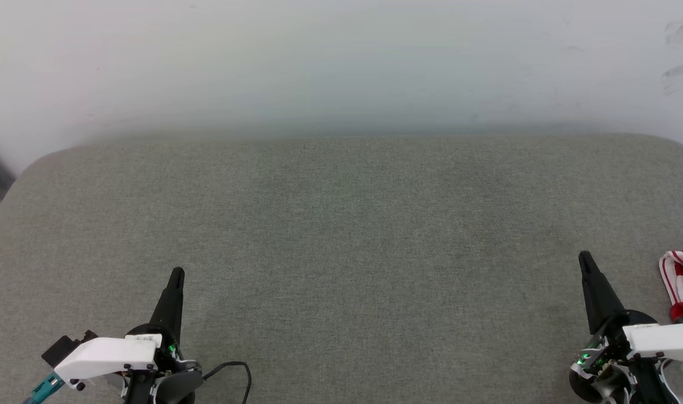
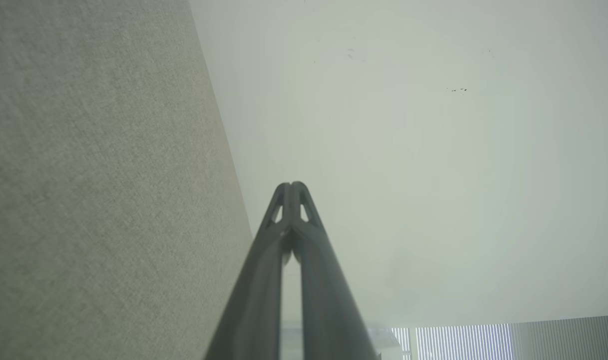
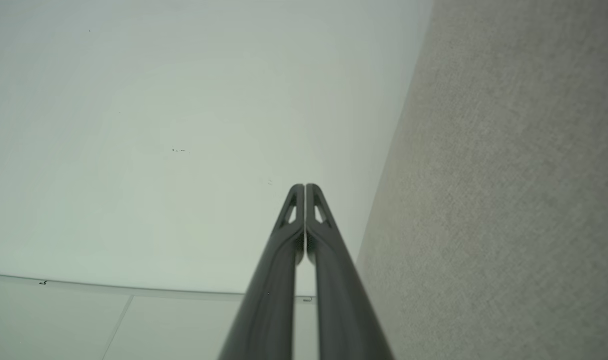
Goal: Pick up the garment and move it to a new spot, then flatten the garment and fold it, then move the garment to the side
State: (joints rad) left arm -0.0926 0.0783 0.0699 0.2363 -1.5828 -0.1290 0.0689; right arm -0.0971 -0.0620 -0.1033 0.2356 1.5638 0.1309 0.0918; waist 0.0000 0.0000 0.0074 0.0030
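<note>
A bit of the garment [image 1: 682, 285], red with a red-and-white striped edge, lies bunched at the right edge of the head view on the grey fabric surface [image 1: 341, 252]; most of it is cut off by the frame. My right gripper [image 1: 585, 258] hovers just left of it, shut and holding nothing. At the lower left my left gripper [image 1: 177, 273] is shut too, far from the garment. In the left wrist view the left gripper [image 2: 292, 185] has its tips pressed together. The right gripper [image 3: 304, 186] looks the same in the right wrist view, fingertips touching.
A pale wall [image 1: 341, 62] rises behind the surface's rounded far edge. A black cable [image 1: 232, 370] loops by the left wrist. The left wrist view shows window blinds [image 2: 463, 340] past the wall.
</note>
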